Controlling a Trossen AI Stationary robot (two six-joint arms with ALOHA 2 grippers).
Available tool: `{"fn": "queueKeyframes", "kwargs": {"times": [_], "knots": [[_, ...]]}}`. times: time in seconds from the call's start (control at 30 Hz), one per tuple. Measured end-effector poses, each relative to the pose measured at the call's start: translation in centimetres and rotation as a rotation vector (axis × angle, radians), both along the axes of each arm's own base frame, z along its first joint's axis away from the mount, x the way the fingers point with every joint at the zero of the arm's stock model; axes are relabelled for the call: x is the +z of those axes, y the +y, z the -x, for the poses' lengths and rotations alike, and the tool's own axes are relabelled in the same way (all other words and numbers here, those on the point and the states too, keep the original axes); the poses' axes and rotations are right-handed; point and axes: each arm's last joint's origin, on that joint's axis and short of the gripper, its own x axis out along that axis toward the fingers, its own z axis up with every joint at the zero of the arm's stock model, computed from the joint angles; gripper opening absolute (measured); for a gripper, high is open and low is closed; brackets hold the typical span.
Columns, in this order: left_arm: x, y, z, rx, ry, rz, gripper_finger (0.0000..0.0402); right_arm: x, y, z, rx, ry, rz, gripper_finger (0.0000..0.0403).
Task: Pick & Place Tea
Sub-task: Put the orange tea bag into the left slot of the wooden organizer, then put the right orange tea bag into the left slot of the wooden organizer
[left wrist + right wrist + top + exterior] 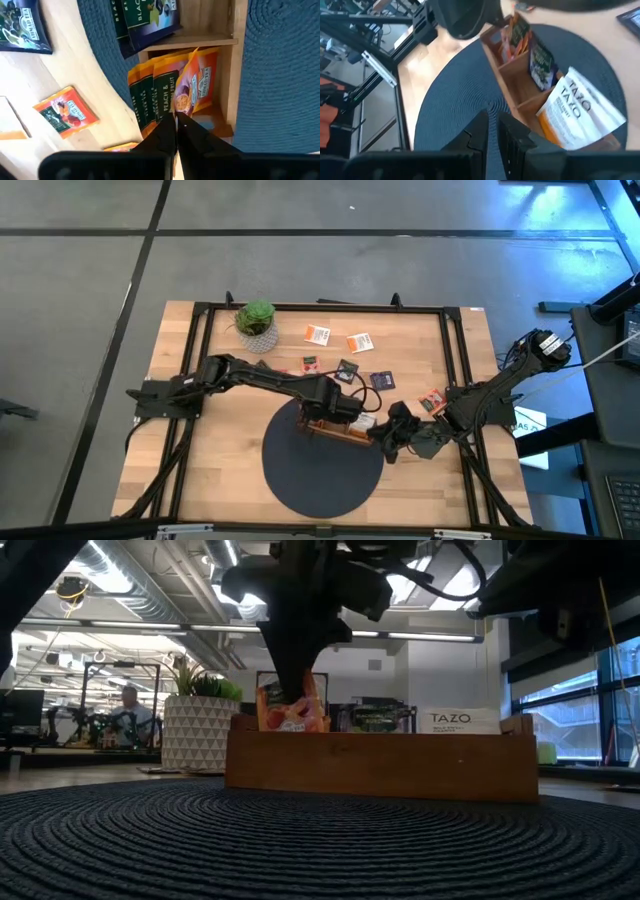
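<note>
my left claw (pixel 176 131) is down over the left end compartment of the wooden tray (pixel 380 765), which sits on the round dark placemat (pixel 322 460) near the middle of the bench (pixel 200 470). its fingers look pressed together and i see a packet pinched between them; the tips sit right at the top edge of an orange peach tea packet (pixel 197 82) standing in that compartment, so i judge that one just set in or about to be let go fully. beside it stand more orange peach packets (pixel 150 100).

my right claw (pixel 492 132) hangs just to the right of the tray above the placemat, slightly open and carrying nothing.

done so far, as i read it: the left compartment has several orange packets, the middle one has dark green black-tea packets (pixel 540 62), and the right one holds white-and-orange tazo packets (pixel 580 110).

left to do: loose packets lie on the bare bench beyond the tray, two white-orange ones (pixel 318 334) at the far side, a few dark ones (pixel 347 369) nearer the tray, and a red-orange one (pixel 432 399) to the right. so the sorting looks well underway but not finished. the potted plant (pixel 256 323) stands at the far left.
</note>
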Motion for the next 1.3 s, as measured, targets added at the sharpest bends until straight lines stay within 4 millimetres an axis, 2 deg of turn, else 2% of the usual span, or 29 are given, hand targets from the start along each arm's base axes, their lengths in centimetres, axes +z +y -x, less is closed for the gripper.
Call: {"fn": "queueKeyframes", "kwargs": {"times": [0.5, 0.83, 1.0, 1.13, 1.3], "knots": [[0.2, -1.0, 0.2, -0.048, -0.007, -0.021, 0.0020, -0.1, 0.0, 0.0, 0.012, 0.011, 0.001, 0.0042], [0.3, -0.8, 0.2, -0.046, -0.013, -0.056, 0.0099, -0.1, 0.0, 0.0, 0.011, 0.011, -0.001, 0.0042], [0.6, -0.5, 0.5, -0.043, 0.001, -0.129, 0.0130, -0.1, 0.0, 0.0, 0.011, 0.011, -0.001, 0.0042], [3.1, 0.5, 1.3, 0.046, -0.060, -0.005, 0.0140, 0.0, 0.0, 0.0, 0.012, 0.009, -0.004, 0.0042], [9.4, 2.4, 2.8, 0.143, -0.355, 0.190, 0.0140, 0.1, 0.1, 0.0, 0.016, 0.008, -0.035, 0.0042]]}}
